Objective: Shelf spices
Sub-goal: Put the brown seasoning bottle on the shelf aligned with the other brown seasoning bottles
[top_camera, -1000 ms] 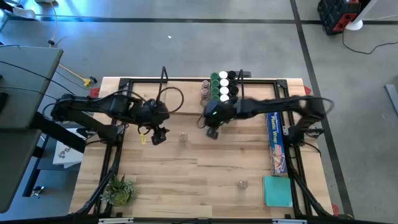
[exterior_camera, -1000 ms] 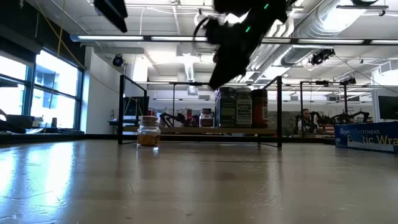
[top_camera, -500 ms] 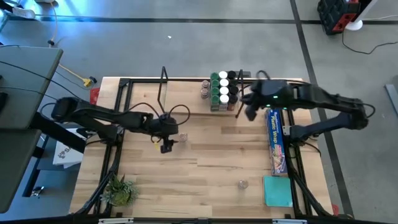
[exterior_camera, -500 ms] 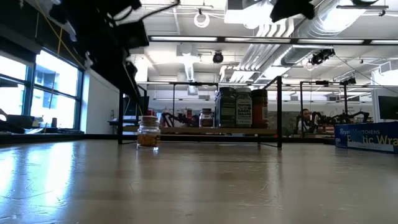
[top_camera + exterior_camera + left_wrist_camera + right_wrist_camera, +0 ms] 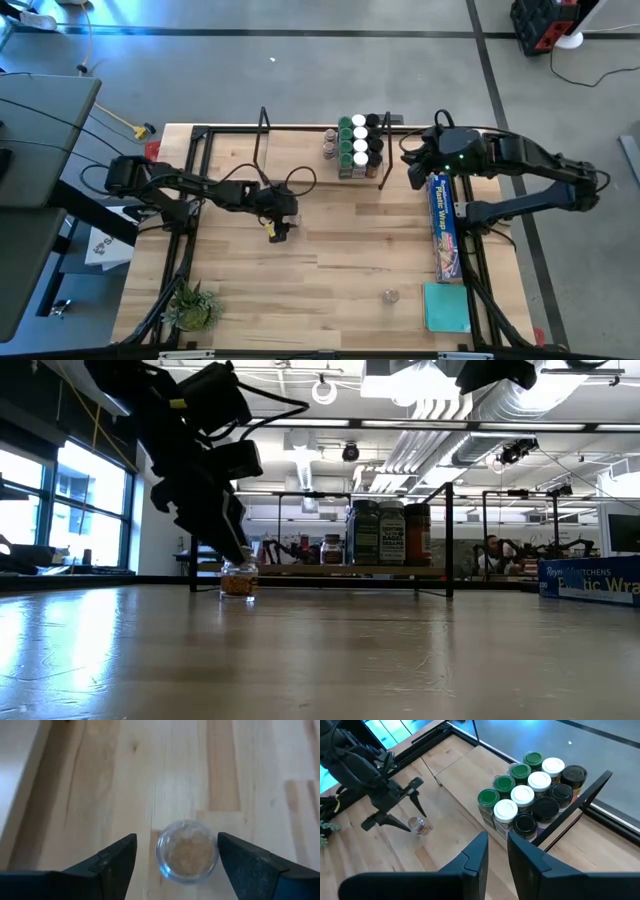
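A small clear-lidded jar of tan spice (image 5: 187,854) stands on its base on the bare table in front of the shelf's left half. My left gripper (image 5: 176,837) is open and slants down over it, one finger on each side, with a gap showing on one side only. In the low view the fingers (image 5: 236,552) reach down to the jar's top. The shelf (image 5: 300,165) carries several green, white and dark-lidded spices (image 5: 530,795) at its right end. My right gripper (image 5: 497,855) hangs high above that end, its fingers a narrow gap apart with nothing between them.
Another small jar (image 5: 390,296) stands near the table's front right. A long blue plastic-wrap box (image 5: 443,228) and a teal pad (image 5: 445,306) lie along the right edge. A small green plant (image 5: 193,306) sits at the front left corner. A black tube frame (image 5: 300,128) edges the table.
My left gripper has come down and a little toward the table's right, rolling as it sank, and now straddles the tan jar. My right gripper has drawn back from the front of the shelf, rising and going toward the table's right edge. The jar has stayed put.
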`<state>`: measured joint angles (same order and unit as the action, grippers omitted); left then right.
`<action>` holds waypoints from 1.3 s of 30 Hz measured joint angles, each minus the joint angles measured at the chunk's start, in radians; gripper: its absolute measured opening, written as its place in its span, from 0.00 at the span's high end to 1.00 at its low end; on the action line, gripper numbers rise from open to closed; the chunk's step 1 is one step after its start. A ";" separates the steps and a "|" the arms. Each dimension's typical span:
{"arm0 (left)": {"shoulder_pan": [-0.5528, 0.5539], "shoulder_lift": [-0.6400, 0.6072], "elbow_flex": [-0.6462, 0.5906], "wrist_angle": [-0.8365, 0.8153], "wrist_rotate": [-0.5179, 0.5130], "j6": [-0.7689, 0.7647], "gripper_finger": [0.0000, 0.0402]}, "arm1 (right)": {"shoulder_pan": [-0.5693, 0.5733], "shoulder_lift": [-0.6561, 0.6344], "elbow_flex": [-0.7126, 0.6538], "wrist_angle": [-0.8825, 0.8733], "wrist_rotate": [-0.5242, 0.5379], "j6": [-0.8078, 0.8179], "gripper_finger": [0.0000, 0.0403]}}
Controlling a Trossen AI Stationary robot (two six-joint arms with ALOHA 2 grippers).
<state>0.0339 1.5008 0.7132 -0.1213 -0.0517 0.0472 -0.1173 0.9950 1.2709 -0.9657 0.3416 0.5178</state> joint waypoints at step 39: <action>0.208 0.084 0.361 -0.074 -0.039 -0.005 0.60 | 0.000 0.027 0.000 -0.003 0.000 -0.001 0.84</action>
<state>0.2419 1.5849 1.0740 -0.1956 -0.0912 0.0425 -0.1173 1.0218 1.2705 -0.9684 0.3420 0.5167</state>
